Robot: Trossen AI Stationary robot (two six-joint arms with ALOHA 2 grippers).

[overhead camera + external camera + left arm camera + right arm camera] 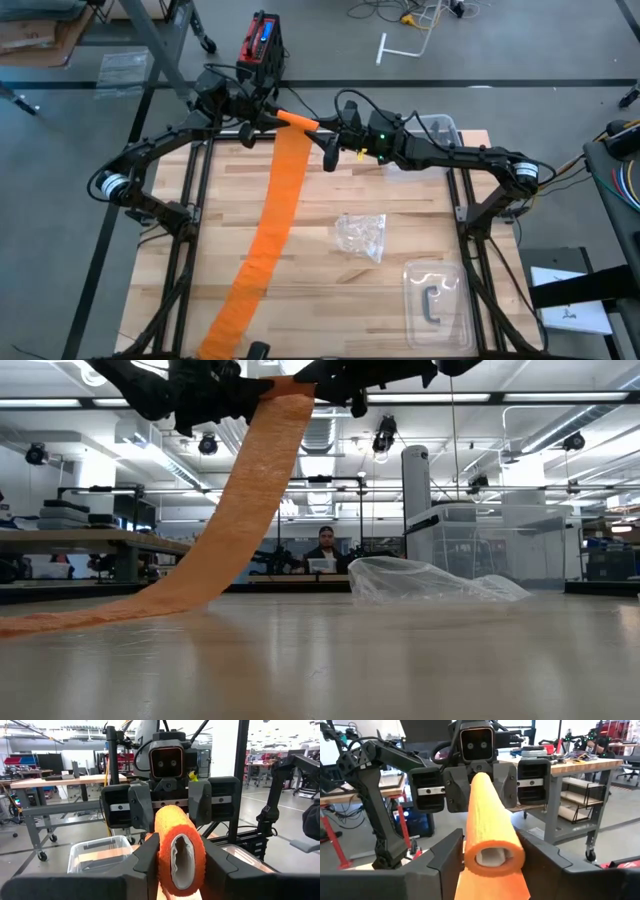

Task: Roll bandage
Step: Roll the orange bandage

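Observation:
The orange bandage is partly wound into a roll point(297, 121), held level high over the table's far edge between my two grippers. From the roll a flat orange band point(275, 220) hangs down to the table and runs on to the near left edge point(225, 330). In the low view the band point(240, 510) slants down from the roll and lies flat on the tabletop. My left gripper point(180, 851) is shut on one end of the roll and my right gripper point(495, 847) is partly open around the other; the two face each other. My left gripper pinches the roll's left end point(159, 851) between its two fingers, one on each side of the roll's round wall. The fingers lie level, along the roll's axis. The roll is lifted clear, with a pale core showing in its end. My right gripper has the roll's right end point(470, 851) between its two fingers point(447, 857), which are not yet closed on its round wall. It comes in level from the table's right, along the roll. The roll stays level and clear of the table, the band hanging below it.
A crumpled clear plastic wrapper point(362, 236) lies right of the band at mid table. A clear tray point(437, 300) with a dark piece sits near the right front corner, and a clear bin point(437, 128) at the far right. A person sits in the room beyond point(325, 550).

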